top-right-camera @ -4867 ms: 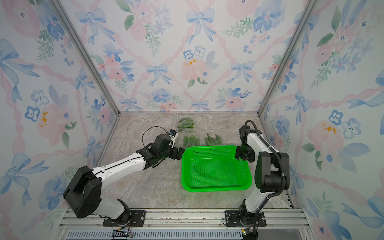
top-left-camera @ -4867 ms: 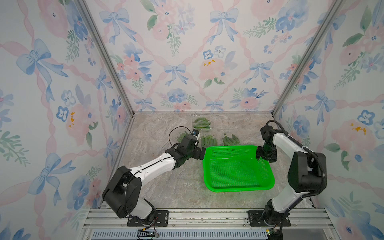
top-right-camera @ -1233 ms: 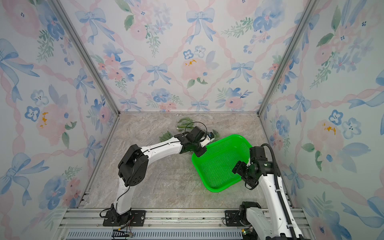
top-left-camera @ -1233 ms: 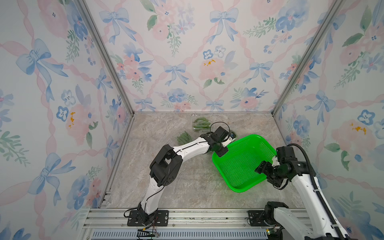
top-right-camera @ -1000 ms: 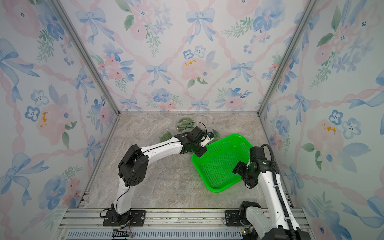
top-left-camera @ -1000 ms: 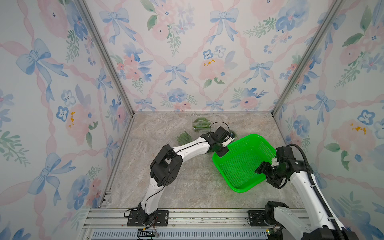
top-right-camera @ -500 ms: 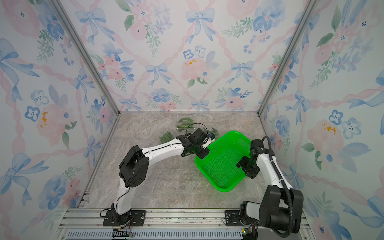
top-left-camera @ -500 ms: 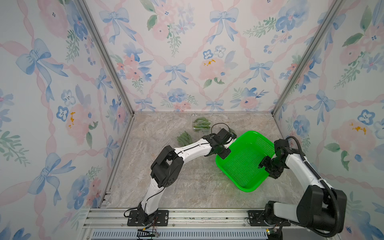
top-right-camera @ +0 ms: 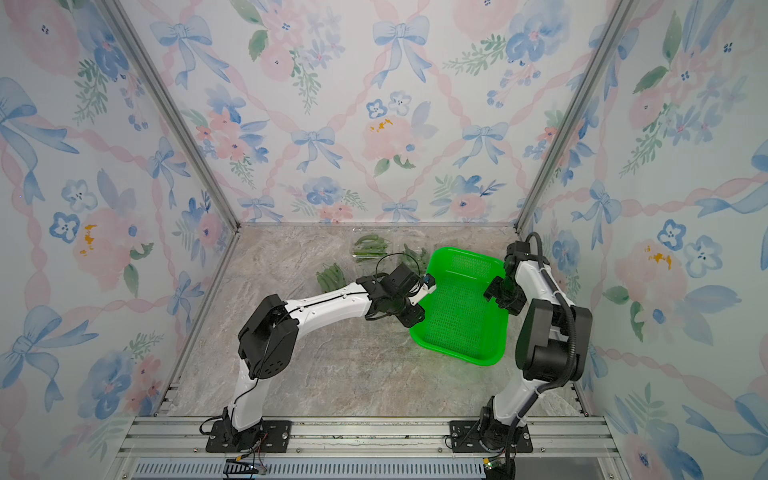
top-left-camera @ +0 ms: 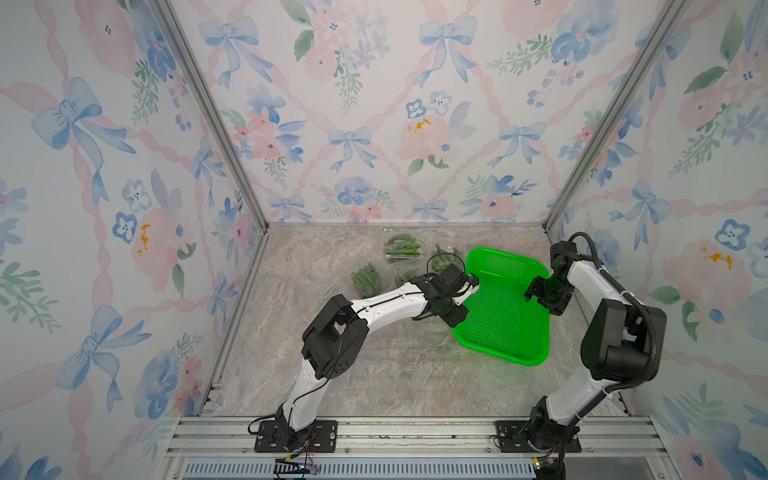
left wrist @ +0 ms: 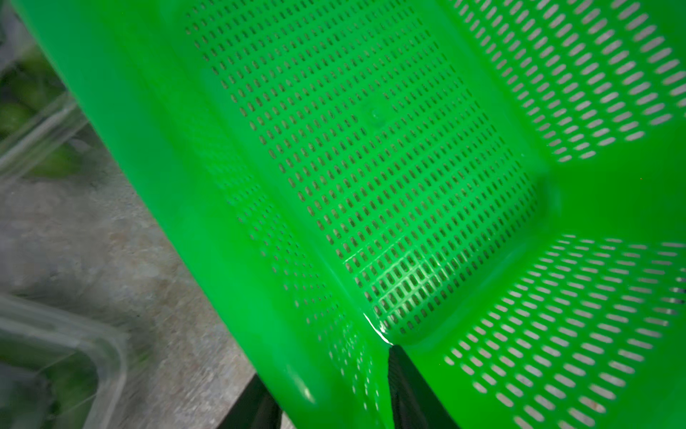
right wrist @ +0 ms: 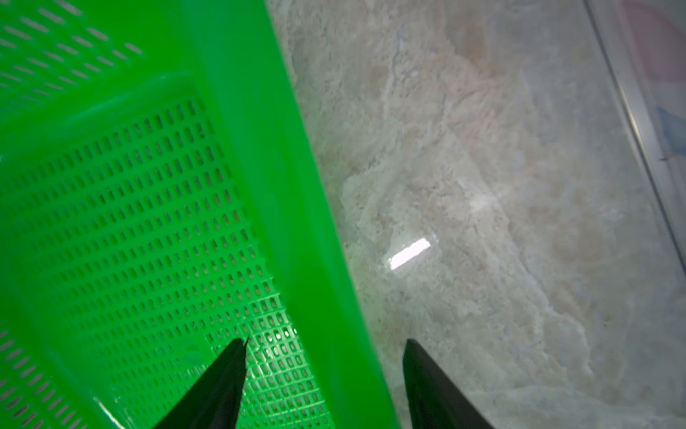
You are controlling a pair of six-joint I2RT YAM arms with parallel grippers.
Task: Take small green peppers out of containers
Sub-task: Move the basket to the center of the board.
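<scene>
No text, label, brand, number or sign can be read in any view. The clear containers [left wrist: 104, 371] and the green basket [top-left-camera: 498, 316] show no legible print.

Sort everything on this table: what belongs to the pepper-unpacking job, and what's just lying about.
Belongs to the job:
- small green peppers
- clear containers
- green basket

Not part of the job:
- marble table
</scene>
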